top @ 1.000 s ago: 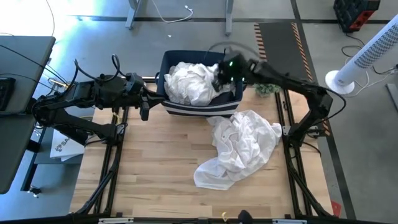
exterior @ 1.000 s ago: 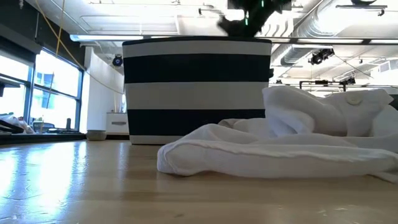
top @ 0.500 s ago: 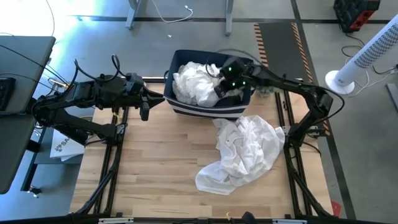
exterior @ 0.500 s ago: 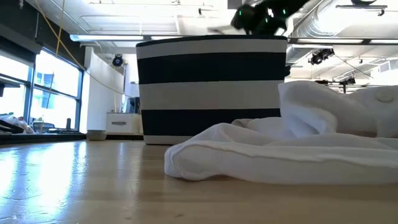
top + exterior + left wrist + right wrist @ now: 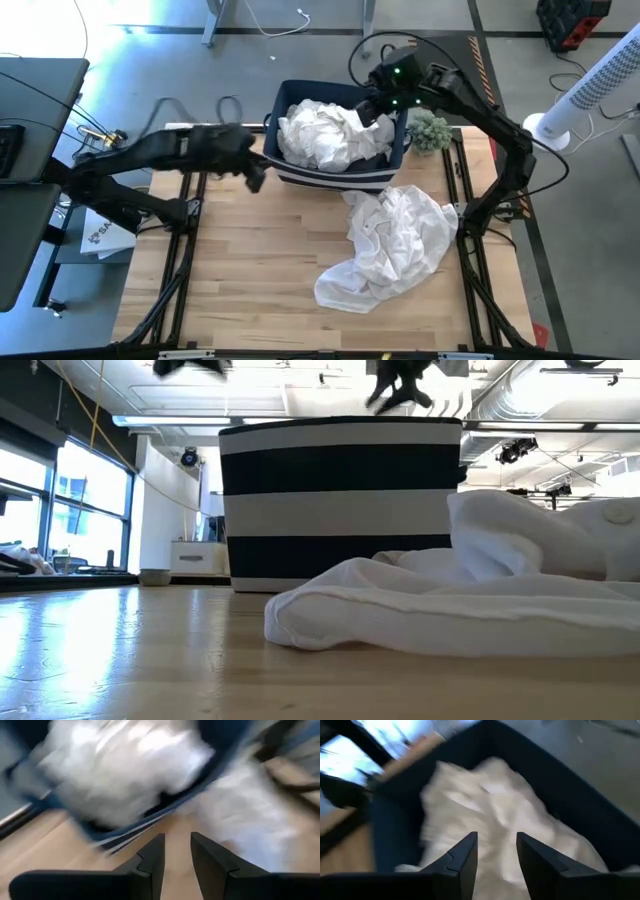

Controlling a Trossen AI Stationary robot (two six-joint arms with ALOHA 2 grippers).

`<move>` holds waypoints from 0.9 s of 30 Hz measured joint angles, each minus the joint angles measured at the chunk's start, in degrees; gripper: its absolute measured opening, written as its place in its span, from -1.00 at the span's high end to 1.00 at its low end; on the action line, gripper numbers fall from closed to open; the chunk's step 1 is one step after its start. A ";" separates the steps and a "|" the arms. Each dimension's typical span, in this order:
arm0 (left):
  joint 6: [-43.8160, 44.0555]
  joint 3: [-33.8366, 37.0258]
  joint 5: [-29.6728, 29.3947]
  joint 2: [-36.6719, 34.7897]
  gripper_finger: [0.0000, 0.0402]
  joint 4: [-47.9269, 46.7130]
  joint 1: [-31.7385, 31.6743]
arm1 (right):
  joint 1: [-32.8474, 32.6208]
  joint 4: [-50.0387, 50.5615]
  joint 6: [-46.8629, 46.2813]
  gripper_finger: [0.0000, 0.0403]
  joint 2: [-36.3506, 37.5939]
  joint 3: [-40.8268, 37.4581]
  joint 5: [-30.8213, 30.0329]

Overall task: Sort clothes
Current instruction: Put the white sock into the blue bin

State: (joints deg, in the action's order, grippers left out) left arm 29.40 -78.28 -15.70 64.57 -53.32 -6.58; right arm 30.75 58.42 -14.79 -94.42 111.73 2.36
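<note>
Clothes count: two white garments; one (image 5: 325,135) crumpled in the bin, one (image 5: 390,245) sprawled on the desk's right half.
Dark cloth (image 5: 375,150): at the bin's right side.
Bin (image 5: 330,180): soft, navy with white stripes, far centre.
Desk (image 5: 240,280): pale wood planks.
Left claw (image 5: 255,180): slightly parted, empty, left of bin.
Right claw (image 5: 385,100): parted, empty, over the bin's far right.

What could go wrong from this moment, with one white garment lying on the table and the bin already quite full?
The white clothes fill much of the striped bin, so another garment may spill out. The white garment on the table touches the bin's front, so lifting it might drag the bin. The left gripper, empty, hangs near the bin's corner and might bump it.
</note>
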 joint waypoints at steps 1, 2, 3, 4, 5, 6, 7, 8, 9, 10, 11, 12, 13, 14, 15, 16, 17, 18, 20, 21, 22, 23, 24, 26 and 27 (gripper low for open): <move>0.05 0.01 -0.02 1.62 0.57 -1.85 -1.81 | -0.84 0.08 -0.31 0.34 0.01 1.61 -0.09; -0.43 0.02 -0.02 3.31 0.58 -3.13 -3.61 | -1.64 0.44 -0.58 0.34 0.01 3.20 -0.35; -1.37 0.02 0.00 4.87 0.60 -3.84 -5.44 | -2.42 0.94 -0.86 0.34 0.01 4.69 -0.46; -2.19 0.02 0.01 6.36 0.61 -3.96 -7.36 | -3.10 1.71 -1.35 0.34 0.01 5.96 -0.47; -2.86 0.02 0.24 7.67 0.63 -3.61 -9.21 | -3.67 2.91 -2.10 0.34 0.03 7.01 -0.49; -3.64 0.02 1.14 8.81 0.64 -2.84 -11.07 | -4.11 4.72 -3.20 0.34 0.06 7.85 -0.47; -4.42 0.02 2.56 9.77 0.66 -1.87 -12.99 | -4.42 7.20 -4.52 0.34 0.08 8.43 -0.32; -5.10 0.02 4.40 10.50 0.67 -1.11 -14.71 | -4.65 10.23 -6.05 0.34 0.08 8.72 0.21; -5.54 0.02 6.41 11.09 0.68 -0.62 -16.24 | -4.88 13.78 -7.45 0.34 0.06 8.76 1.15; -5.83 0.02 8.15 11.50 0.69 -0.42 -17.53 | -5.14 17.95 -8.78 0.34 0.03 8.76 2.12; -6.04 -0.01 9.76 11.71 0.71 -0.45 -18.60 | -5.44 22.39 -10.17 0.34 0.01 8.49 2.39; -6.33 -0.03 11.09 11.81 0.72 -0.56 -19.48 | -5.78 26.80 -11.55 0.34 0.01 8.04 2.01; -6.67 -0.07 12.12 11.80 0.73 -0.73 -20.16 | -6.08 31.17 -12.99 0.34 0.03 7.31 0.62; -6.93 -0.07 12.78 11.61 0.74 -0.96 -20.66 | -6.38 32.84 -14.30 0.34 0.09 6.03 -1.75; -7.00 -0.07 13.05 11.43 0.75 -1.21 -21.00 | -6.68 31.41 -15.14 0.34 0.68 3.95 -3.30; -7.00 -0.07 13.11 11.13 0.76 -1.42 -21.19 | -6.75 29.58 -15.60 0.34 1.70 1.31 -3.82; -7.00 -0.04 13.06 10.80 0.76 -1.71 -21.21 | -6.59 27.95 -16.40 0.34 2.23 -0.88 -4.01; -7.02 -0.04 12.84 10.37 0.77 -2.24 -21.21 | -6.14 26.22 -17.33 0.34 2.80 -2.52 -4.01; -7.01 -0.04 12.59 9.73 0.78 -3.38 -21.20 | -4.85 28.16 -18.69 0.34 3.16 -5.85 -6.29; -7.00 -0.04 12.51 9.47 0.79 -4.00 -21.19 | -4.23 30.50 -19.29 0.34 3.14 -7.77 -8.45; -7.00 -0.05 12.68 9.33 0.79 -4.63 -21.16 | -3.82 31.13 -19.62 0.34 3.09 -9.50 -10.35; -7.01 -0.07 12.68 9.32 0.79 -4.94 -21.13 | -3.58 30.07 -19.75 0.34 3.22 -10.99 -12.70; -7.02 -0.09 12.68 9.31 0.80 -5.35 -21.07 | -3.10 29.60 -19.63 0.34 3.42 -12.50 -13.85; -7.00 -0.09 12.87 9.27 0.81 -5.66 -20.93 | -1.72 26.79 -18.58 0.34 3.62 -14.72 -12.91; -7.01 -0.09 12.88 9.29 0.81 -5.70 -20.67 | -1.16 24.43 -17.82 0.34 3.62 -15.68 -12.63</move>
State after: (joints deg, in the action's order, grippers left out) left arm 22.38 -78.37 -2.83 73.86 -59.02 -27.25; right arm 29.59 82.85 -32.61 -90.80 96.05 -10.27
